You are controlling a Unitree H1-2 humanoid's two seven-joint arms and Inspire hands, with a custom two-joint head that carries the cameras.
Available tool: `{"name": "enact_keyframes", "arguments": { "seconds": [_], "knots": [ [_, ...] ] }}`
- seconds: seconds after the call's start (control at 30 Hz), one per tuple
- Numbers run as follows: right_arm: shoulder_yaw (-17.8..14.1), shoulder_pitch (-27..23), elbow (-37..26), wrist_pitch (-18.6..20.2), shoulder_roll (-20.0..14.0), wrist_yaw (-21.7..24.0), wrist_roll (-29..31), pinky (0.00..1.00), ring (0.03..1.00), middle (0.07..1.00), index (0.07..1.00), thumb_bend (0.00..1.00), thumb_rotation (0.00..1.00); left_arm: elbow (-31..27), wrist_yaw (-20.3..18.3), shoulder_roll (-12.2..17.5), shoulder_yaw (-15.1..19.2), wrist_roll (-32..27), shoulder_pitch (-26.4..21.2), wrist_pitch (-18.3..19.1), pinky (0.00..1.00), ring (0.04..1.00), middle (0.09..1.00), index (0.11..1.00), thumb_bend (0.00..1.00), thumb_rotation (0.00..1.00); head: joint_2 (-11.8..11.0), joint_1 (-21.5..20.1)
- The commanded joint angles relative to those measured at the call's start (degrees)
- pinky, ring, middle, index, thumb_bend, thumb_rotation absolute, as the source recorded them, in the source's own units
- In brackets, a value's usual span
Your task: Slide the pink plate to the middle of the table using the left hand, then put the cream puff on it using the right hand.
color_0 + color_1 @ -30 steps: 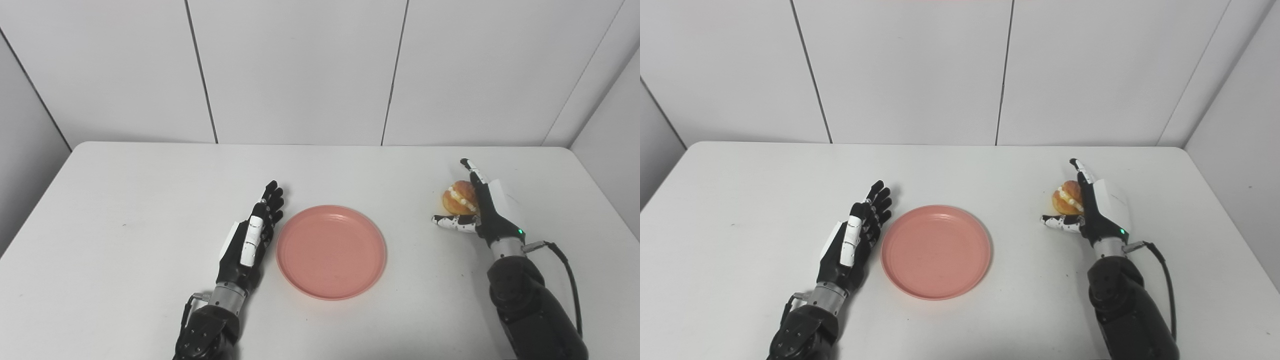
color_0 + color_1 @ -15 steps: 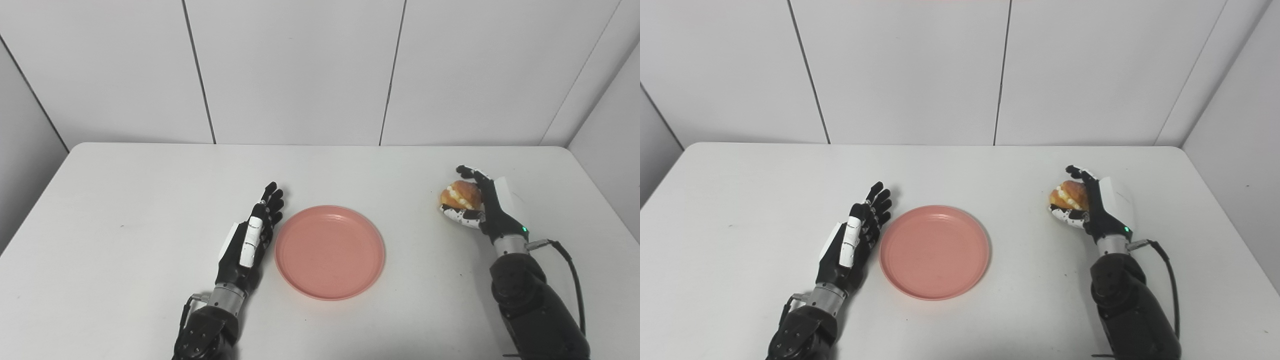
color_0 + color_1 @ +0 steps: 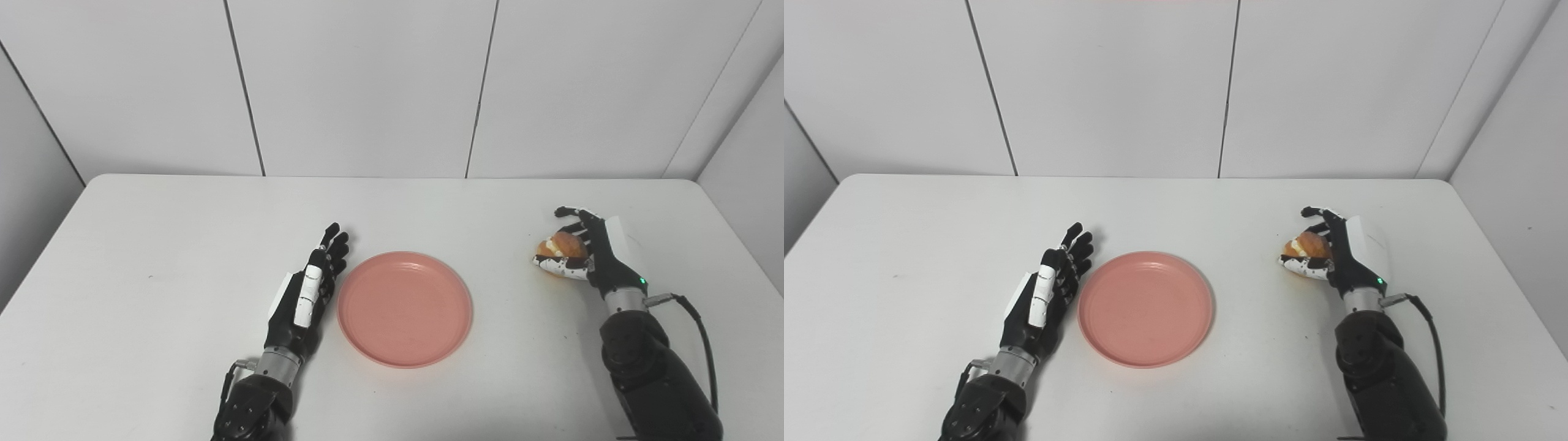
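Observation:
The pink plate (image 3: pixel 405 309) lies flat near the middle of the white table (image 3: pixel 153 245). My left hand (image 3: pixel 306 291) lies open and edge-on just left of the plate's rim, fingers straight, holding nothing. The cream puff (image 3: pixel 560 247), golden with white cream, is at the right side of the table. My right hand (image 3: pixel 585 251) is curled around it, fingers over its top and thumb under its front, so only part of the puff shows. It also shows in the right eye view (image 3: pixel 1309 246). I cannot tell whether the puff still touches the table.
White wall panels stand behind the table's far edge (image 3: pixel 392 177). A black cable (image 3: pixel 695 318) runs from my right wrist. Bare tabletop lies between the plate and the puff.
My right hand's fingers have closed down over the cream puff, from spread open beside it to wrapped around it. The plate and my left hand have not moved.

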Motion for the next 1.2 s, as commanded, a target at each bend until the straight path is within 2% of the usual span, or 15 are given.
{"name": "enact_keyframes", "arguments": {
  "seconds": [0.0,0.03,0.1,0.13,0.27,0.4,0.53,0.7,0.8,0.93,1.07,1.17],
  "knots": [
    [-0.70,-1.50,-1.68,0.10,-0.63,-1.87,-0.37,0.29,0.424,0.513,0.644,0.52,0.00,1.81,-0.83,0.19,-0.07,-0.57,3.36,0.28,1.00,0.988,0.979,0.975,0.70,1.00,0.20,0.14],
    [-0.89,-1.53,-1.76,-0.01,-0.47,-2.43,-0.46,0.26,0.414,0.513,0.635,0.52,0.00,1.74,-0.81,0.17,-0.10,-0.53,3.37,0.29,1.00,0.988,0.979,0.975,0.70,1.00,0.20,0.14],
    [-1.45,-1.52,-2.12,-0.24,-0.06,-3.22,-0.18,0.25,0.400,0.523,0.619,0.52,0.00,1.77,-0.70,0.08,-0.14,-0.36,3.38,-0.01,1.00,0.987,0.978,0.974,0.69,1.00,0.29,0.19],
    [-1.69,-1.53,-2.18,-0.62,0.11,-3.77,-0.09,0.22,0.395,0.516,0.607,0.52,0.00,1.79,-0.62,0.04,-0.17,-0.22,3.38,-0.18,1.00,0.985,0.977,0.973,0.69,1.00,0.33,0.27],
    [-2.54,-1.39,-2.68,-2.69,0.54,-5.07,1.14,0.23,0.396,0.514,0.584,0.52,0.00,1.75,-0.77,-0.01,-0.19,-0.48,3.30,0.21,1.00,0.988,0.979,0.974,0.69,1.00,0.39,0.48],
    [-3.02,-1.23,-3.32,-4.95,0.75,-6.29,2.34,0.35,0.426,0.521,0.542,0.52,0.00,2.05,-0.86,0.02,-0.28,-0.36,3.19,-0.07,1.00,0.986,0.976,0.972,0.69,1.00,0.34,0.58],
    [-2.70,-1.29,-3.76,-6.70,0.66,-7.90,1.73,0.31,0.375,0.476,0.533,0.51,0.00,2.03,-0.70,-0.09,-0.35,-0.25,3.09,-0.07,1.00,0.986,0.976,0.971,0.70,1.00,0.46,0.71],
    [-2.35,-1.37,-4.46,-9.83,0.46,-8.67,1.82,0.33,0.386,0.506,0.513,0.51,0.00,1.81,-0.49,-0.18,-0.53,0.01,3.14,0.16,1.00,0.984,0.972,0.967,0.70,1.00,0.59,1.03],
    [-2.41,-1.21,-5.81,-9.85,0.63,-7.97,2.02,0.35,0.407,0.542,0.475,0.51,0.00,1.77,-0.39,-0.20,-0.61,0.11,3.16,0.25,1.00,0.982,0.971,0.966,0.70,1.00,0.69,1.22],
    [-1.90,-0.45,-10.58,-9.25,1.20,-5.61,3.06,0.39,0.432,0.553,0.445,0.51,0.00,1.74,-0.19,-0.49,-0.71,0.26,3.24,-0.40,1.00,0.979,0.968,0.965,0.71,1.00,0.74,1.71],
    [-0.98,0.36,-14.41,-8.19,1.89,-3.41,3.12,0.35,0.423,0.562,0.451,0.51,0.00,1.45,0.12,-0.60,-0.85,0.54,3.35,-0.21,1.00,0.980,0.968,0.966,0.71,1.00,0.83,2.08],
    [-0.16,0.83,-15.74,-9.29,2.39,-2.37,3.03,0.36,0.424,0.557,0.453,0.51,0.00,1.09,0.43,-0.65,-0.97,0.87,3.41,-0.15,1.00,0.981,0.971,0.967,0.71,1.00,0.99,2.12]
  ]
}}
